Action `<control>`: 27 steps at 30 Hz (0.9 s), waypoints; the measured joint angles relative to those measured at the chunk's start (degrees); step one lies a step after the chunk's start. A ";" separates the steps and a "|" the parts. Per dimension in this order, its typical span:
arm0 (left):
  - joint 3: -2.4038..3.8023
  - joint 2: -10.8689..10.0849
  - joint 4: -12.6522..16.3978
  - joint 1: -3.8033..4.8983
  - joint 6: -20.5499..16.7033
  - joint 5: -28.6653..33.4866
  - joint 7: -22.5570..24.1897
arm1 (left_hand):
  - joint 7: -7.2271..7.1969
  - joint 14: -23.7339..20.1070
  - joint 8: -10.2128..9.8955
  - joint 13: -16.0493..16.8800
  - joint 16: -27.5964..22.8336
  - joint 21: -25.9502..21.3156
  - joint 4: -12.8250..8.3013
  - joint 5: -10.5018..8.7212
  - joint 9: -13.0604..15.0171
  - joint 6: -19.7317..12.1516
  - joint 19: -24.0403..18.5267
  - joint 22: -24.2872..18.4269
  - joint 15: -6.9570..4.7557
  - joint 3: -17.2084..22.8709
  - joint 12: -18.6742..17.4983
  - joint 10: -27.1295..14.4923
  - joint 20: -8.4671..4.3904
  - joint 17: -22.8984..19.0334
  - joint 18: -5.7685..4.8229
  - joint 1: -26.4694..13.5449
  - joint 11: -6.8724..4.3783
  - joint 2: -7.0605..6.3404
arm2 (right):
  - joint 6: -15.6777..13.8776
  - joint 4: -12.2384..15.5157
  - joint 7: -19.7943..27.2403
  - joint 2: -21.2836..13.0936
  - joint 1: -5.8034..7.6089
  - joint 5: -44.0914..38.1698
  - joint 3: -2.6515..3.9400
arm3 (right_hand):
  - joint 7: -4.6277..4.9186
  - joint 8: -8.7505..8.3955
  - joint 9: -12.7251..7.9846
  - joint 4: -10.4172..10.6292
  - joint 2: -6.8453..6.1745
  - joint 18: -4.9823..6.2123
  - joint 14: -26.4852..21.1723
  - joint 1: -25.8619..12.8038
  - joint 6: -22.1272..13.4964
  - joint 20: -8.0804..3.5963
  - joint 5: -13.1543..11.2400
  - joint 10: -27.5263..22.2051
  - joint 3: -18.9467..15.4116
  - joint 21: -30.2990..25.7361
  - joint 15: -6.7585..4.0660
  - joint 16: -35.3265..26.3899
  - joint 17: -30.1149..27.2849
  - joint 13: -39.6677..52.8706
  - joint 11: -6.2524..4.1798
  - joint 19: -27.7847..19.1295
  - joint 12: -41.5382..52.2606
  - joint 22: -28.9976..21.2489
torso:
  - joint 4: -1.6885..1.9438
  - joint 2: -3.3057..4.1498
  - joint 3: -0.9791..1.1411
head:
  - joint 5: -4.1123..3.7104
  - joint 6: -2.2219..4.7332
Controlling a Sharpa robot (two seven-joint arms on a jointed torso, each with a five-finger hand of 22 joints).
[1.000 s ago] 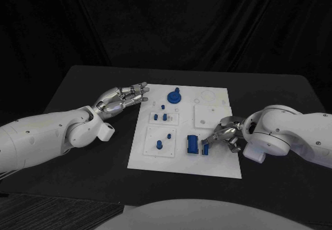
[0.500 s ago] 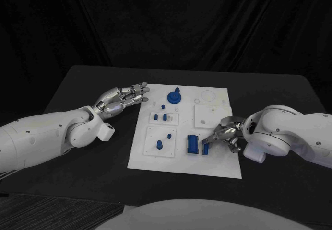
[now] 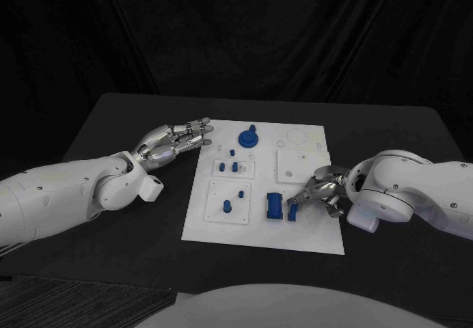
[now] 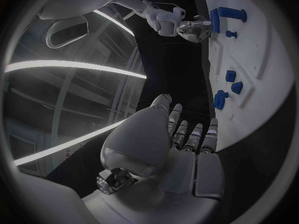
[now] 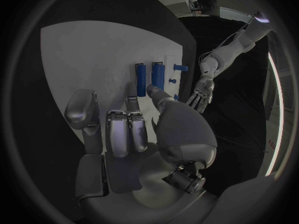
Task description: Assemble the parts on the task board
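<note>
Here, the white task board (image 3: 264, 229) lies in the middle of the black table (image 3: 118, 123), with the robot's two hands at opposite edges of it. The left hand (image 3: 176, 140) hovers just beside the board's far left edge, holding nothing, its fingers (image 4: 190, 137) extended side by side and slightly apart. The right hand (image 3: 320, 195) sits over the board's near right part, its fingertips reaching down toward a narrow blue bar (image 3: 292, 212) that lies just beside a wider blue block (image 3: 274, 206); whether the fingers actually pinch the bar, or touch it at all, cannot be told. From the right wrist, the two pieces appear as parallel blue strips (image 5: 151, 78) just beyond the hand's curled fingers (image 5: 127, 129). Elsewhere on the board, a round blue part with a peg (image 3: 249, 139) stands near the far edge, small blue pegs (image 3: 230, 167) sit in a raised oblong panel, and further blue pieces (image 3: 232, 202) rest on the larger panel nearer the robot.
</note>
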 measured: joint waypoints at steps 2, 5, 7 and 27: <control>0.00 0.00 0.00 -0.01 0.04 0.00 0.00 | 0.00 0.00 0.00 0.00 0.00 0.00 0.00 0.00 0.00 0.00 0.00 0.00 0.00 0.00 0.00 0.00 0.00 0.00 0.00 0.00 0.00 0.00 | 0.02 0.02 0.00 0.00 0.00 -0.15 0.00 | 0.00 0.00 -0.02 1.04 -0.18 0.00 0.00 -0.18 0.00 0.00 -2.71 0.00 -1.05 0.00 0.00 0.00 0.00 0.00 0.00 0.00 0.00 0.00 | 0.00 0.00 0.00 | -0.01 0.00; 0.00 0.00 -0.01 -0.02 0.10 0.00 0.00 | 0.00 0.00 0.00 0.00 0.00 0.00 0.00 0.00 0.00 0.00 0.00 0.00 0.00 0.00 0.00 0.09 0.00 0.00 0.00 0.00 0.08 0.00 | 0.06 0.03 0.00 0.00 -0.01 -0.29 -0.01 | 0.38 0.00 -0.03 2.19 -0.68 0.00 0.00 -0.68 -0.38 0.01 -3.98 0.00 -2.20 -0.34 0.00 0.00 0.00 0.00 0.00 0.01 0.00 0.00 | 0.00 0.00 0.00 | -0.01 0.00; 0.00 0.00 -0.01 -0.02 0.13 0.00 0.00 | 0.00 0.00 0.00 0.00 0.00 0.00 0.00 0.00 0.00 0.00 0.00 0.00 0.00 0.00 0.00 0.09 0.00 0.00 0.00 0.00 0.08 0.00 | 0.08 0.06 0.00 -0.01 -0.01 -0.39 -0.01 | 0.40 0.00 -0.04 3.09 -1.37 0.00 0.00 -1.37 -0.40 0.29 -3.90 0.00 -3.11 -0.67 0.00 0.00 0.00 0.00 0.00 0.29 0.00 0.00 | 0.00 0.00 0.00 | 0.01 0.00; 0.00 -0.14 0.04 -0.06 0.30 0.00 0.00 | 0.33 -0.28 0.00 0.00 0.69 0.02 -0.01 0.67 0.01 1.16 0.01 0.13 0.72 0.01 0.13 0.46 0.00 0.04 -0.01 0.00 0.47 0.00 | -0.44 1.83 0.21 -2.82 0.15 -0.67 -0.01 | -0.41 2.12 0.40 11.41 0.13 0.00 0.40 -5.10 0.43 0.28 -6.84 0.00 -11.39 -0.75 -0.42 0.00 0.00 0.00 -0.02 0.30 0.00 0.00 | 0.01 0.00 0.00 | 0.38 0.00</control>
